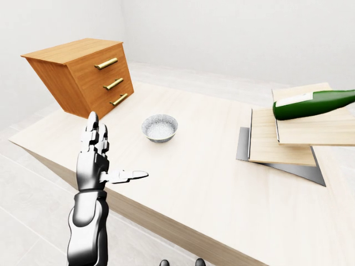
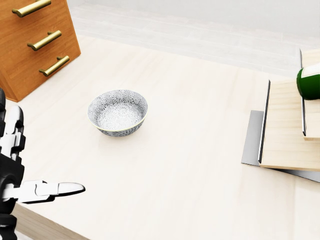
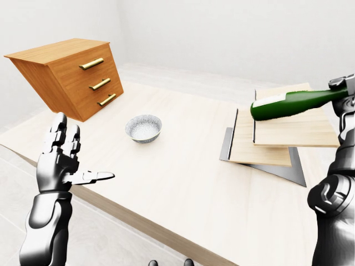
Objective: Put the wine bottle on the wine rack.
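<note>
The wine bottle (image 3: 291,103) is carried by the right robot hand (image 3: 345,88), which grips it at the neck end near the right edge of the right-eye view; the fingers appear wrapped round the neck, though only part of that hand shows. From this hand the bottle's long axis runs leftward and slightly downward, nearly horizontal, with the thick base and its pale label at the far left end. The bottle hangs just above the wine rack (image 3: 260,145), a stack of pale wooden slabs on a grey plate, which lies directly beneath and a little to the left of the holding hand. Whether the glass touches the top slab cannot be told; in the head view only the green base (image 2: 310,83) shows at the right edge, over the slabs. The coming move seems to turn on lowering the bottle along this same lie, so that it settles lengthwise on the rack without rolling off. The left robot hand (image 3: 65,158) is well apart, over the near edge of the worktop (image 1: 199,166), fingers held close together and pointing up, thumb pointing toward the rack, holding nothing. A patterned bowl (image 2: 118,112) and a wooden drawer chest (image 1: 83,75) stand off to the left, clear of the lowering path.
</note>
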